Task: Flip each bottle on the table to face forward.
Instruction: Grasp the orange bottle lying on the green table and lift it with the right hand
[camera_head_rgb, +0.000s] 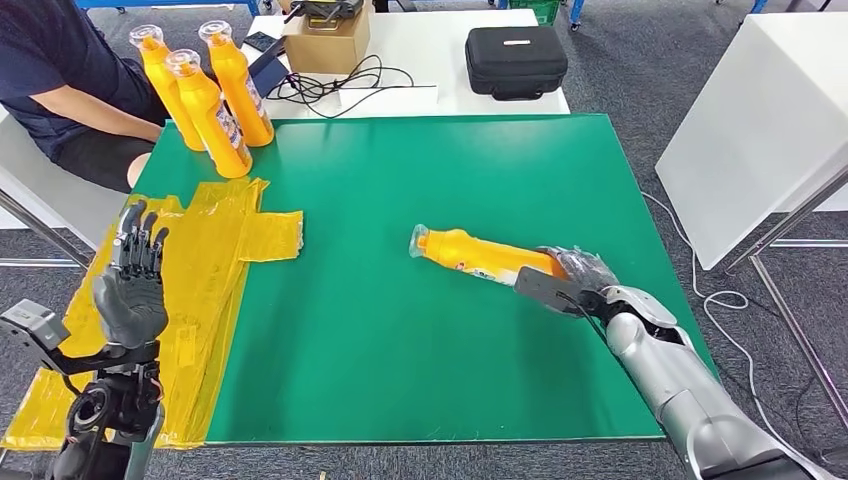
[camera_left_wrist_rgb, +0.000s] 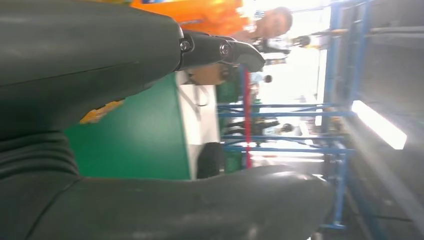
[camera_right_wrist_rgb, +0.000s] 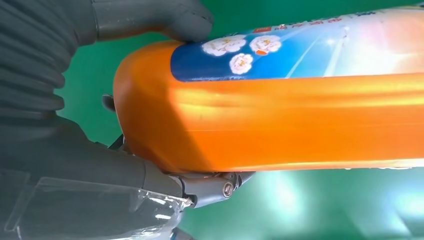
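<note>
Currently the right hand (camera_head_rgb: 580, 275) clamps the base of the lying bottle (camera_head_rgb: 480, 255), long axis pointing toward the table's (camera_head_rgb: 450, 150) left edge; the left hand (camera_head_rgb: 130, 285) hangs open.

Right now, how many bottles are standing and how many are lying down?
Standing bottles: 3
Lying bottle: 1, held at its base by the right robot hand
Total: 4
</note>
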